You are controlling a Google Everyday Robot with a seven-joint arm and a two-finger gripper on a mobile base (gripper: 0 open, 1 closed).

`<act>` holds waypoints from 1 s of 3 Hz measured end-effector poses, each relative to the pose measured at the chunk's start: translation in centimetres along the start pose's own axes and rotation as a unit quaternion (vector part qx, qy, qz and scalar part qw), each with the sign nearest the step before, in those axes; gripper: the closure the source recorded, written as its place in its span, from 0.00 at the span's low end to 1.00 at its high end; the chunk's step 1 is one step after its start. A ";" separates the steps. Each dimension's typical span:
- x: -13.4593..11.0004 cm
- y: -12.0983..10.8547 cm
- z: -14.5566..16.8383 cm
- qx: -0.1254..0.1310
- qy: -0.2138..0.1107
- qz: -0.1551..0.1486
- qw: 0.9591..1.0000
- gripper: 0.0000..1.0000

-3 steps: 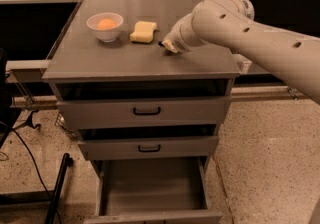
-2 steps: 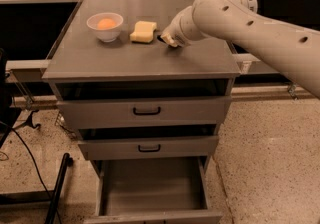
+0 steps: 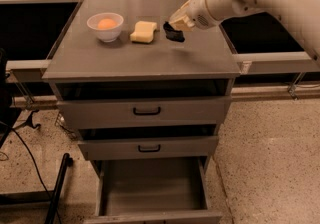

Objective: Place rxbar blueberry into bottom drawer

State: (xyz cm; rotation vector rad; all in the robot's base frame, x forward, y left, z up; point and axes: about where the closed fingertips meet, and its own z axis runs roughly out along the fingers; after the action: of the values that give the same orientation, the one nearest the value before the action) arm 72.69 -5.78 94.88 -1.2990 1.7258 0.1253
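The rxbar blueberry (image 3: 176, 34) shows as a small dark shape held above the grey cabinet top (image 3: 140, 60), right of the yellow sponge (image 3: 143, 31). My gripper (image 3: 171, 27) comes in from the upper right on a cream arm and holds the bar. The arm's end hides part of the bar. The bottom drawer (image 3: 150, 188) is pulled out at the foot of the cabinet, and its plain grey inside shows.
A white bowl (image 3: 105, 26) with an orange thing in it stands at the back left of the top. Two shallower drawers with black handles (image 3: 146, 111) are slightly ajar. A black pole (image 3: 57, 188) and cables lie on the floor at the left.
My gripper has moved a little toward the back of the cabinet top, and the arm has risen in the view. The dark bar stays at the gripper's tip.
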 end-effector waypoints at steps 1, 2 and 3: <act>-0.8 -1.0 -2.6 -0.040 -0.021 -0.050 0.998 1.00; -0.8 -0.1 -3.4 -0.065 -0.015 -0.064 0.996 1.00; -0.9 0.0 -3.3 -0.069 -0.018 -0.065 0.995 1.00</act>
State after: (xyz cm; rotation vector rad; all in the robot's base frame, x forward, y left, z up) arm 70.65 -7.01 97.35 -1.4967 1.6205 0.1939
